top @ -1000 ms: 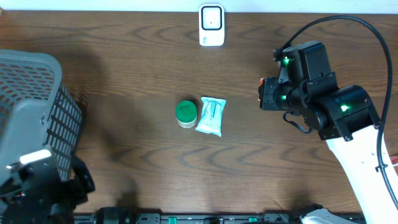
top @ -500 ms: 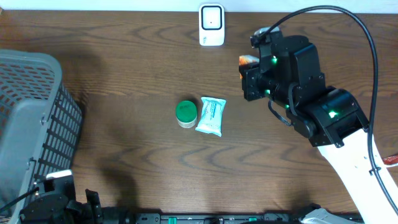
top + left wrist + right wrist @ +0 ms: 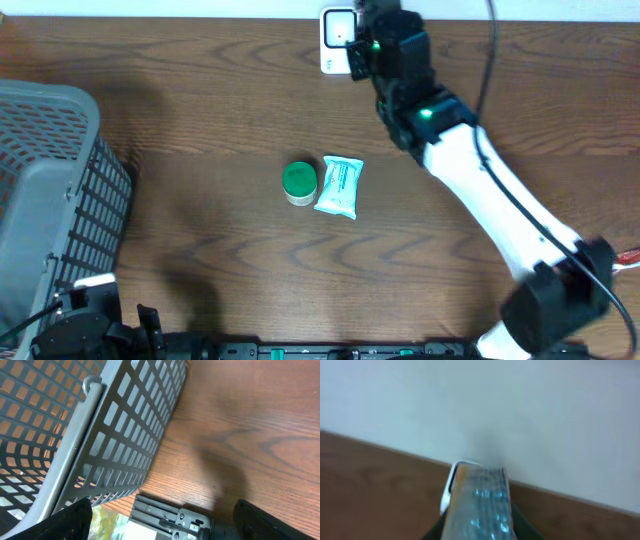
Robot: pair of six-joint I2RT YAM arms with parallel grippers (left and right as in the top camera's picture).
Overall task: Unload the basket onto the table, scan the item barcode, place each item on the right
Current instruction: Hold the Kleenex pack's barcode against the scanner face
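Right gripper is pinched narrow on a shiny packet, holding it right in front of the white scanner at the table's far edge. Left gripper gapes wide, holding nothing, beside the grey mesh basket. What's inside it, I can't make out.

The overhead camera looks straight down on the whole table. The left wrist camera sits high, close against the basket — shared with the overhead view; the right wrist camera faces the back wall, near the white scanner
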